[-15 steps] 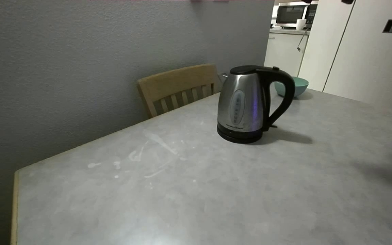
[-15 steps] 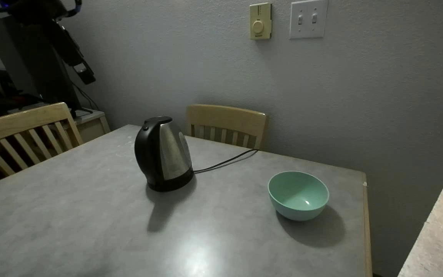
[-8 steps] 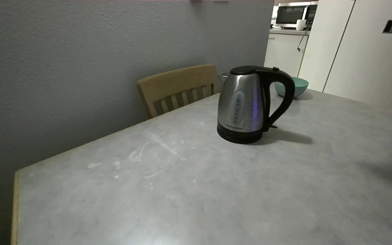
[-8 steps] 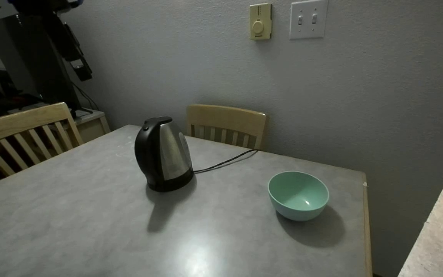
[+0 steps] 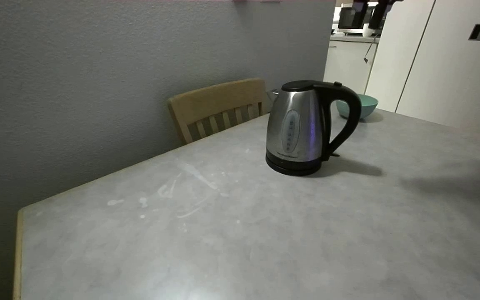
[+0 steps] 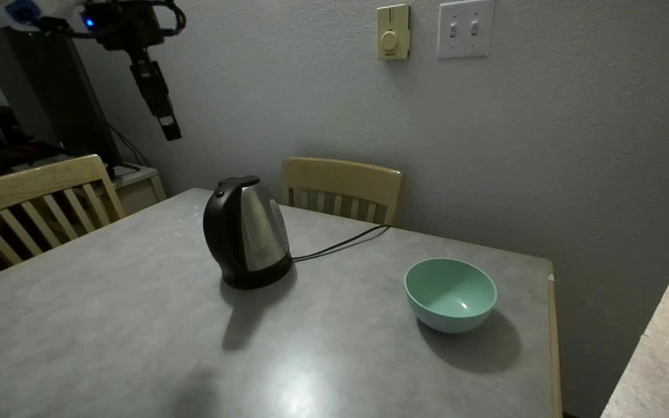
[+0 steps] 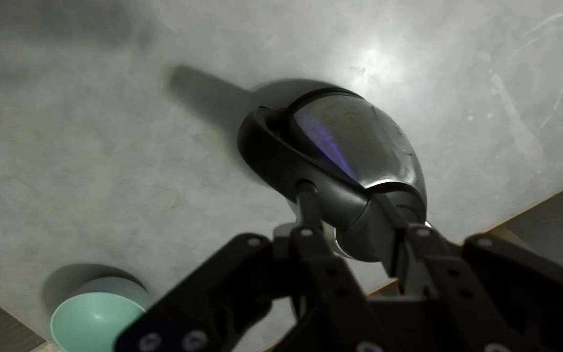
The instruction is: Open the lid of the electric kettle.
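The electric kettle (image 5: 296, 129) stands upright on the grey table, a steel jug with a black looped handle (image 5: 350, 108). Its black lid (image 5: 298, 86) lies down flat on top; in the wrist view part of the lid (image 7: 357, 244) is covered by a finger. High above and apart from the kettle hangs my gripper (image 6: 172, 136), to the left of it in that exterior view. In the wrist view my gripper (image 7: 345, 193) points down over the handle's top and the lid, its fingers apart with a moderate gap and nothing held between them.
A green bowl (image 6: 450, 302) sits on the table (image 6: 108, 325) near the kettle. A black cord (image 6: 343, 247) runs from the kettle's base to the table edge. Wooden chairs (image 6: 340, 180) and a grey wall (image 5: 140, 62) border the table. A microwave (image 5: 350, 18) shows far back.
My gripper has shifted closer to the kettle and somewhat lower, coming into view at the top of an exterior view. Its fingers have drawn nearer each other. The kettle and lid have not moved.
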Controlling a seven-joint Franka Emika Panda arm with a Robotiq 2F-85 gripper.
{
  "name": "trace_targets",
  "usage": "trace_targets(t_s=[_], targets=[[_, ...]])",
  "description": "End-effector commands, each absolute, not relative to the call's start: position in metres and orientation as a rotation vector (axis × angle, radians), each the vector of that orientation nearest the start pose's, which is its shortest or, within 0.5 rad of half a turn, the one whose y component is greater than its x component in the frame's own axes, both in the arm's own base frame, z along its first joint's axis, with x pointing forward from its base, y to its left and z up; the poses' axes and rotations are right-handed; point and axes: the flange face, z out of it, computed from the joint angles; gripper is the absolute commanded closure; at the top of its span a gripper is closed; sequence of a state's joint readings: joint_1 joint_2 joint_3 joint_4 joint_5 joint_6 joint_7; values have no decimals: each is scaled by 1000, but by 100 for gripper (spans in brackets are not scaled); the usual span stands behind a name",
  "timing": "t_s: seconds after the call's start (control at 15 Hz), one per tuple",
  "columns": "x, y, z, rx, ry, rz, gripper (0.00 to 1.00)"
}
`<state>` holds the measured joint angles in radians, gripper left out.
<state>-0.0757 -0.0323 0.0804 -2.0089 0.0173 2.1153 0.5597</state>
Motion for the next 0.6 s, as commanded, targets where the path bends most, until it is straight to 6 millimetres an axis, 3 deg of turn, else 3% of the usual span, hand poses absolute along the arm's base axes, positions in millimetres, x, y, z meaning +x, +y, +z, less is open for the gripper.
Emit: trace_targets(t_s=[0.0, 0.53], targets=[[582, -3, 459, -2954, 910, -148, 97], [600, -19, 407, -2960, 976, -35, 100]])
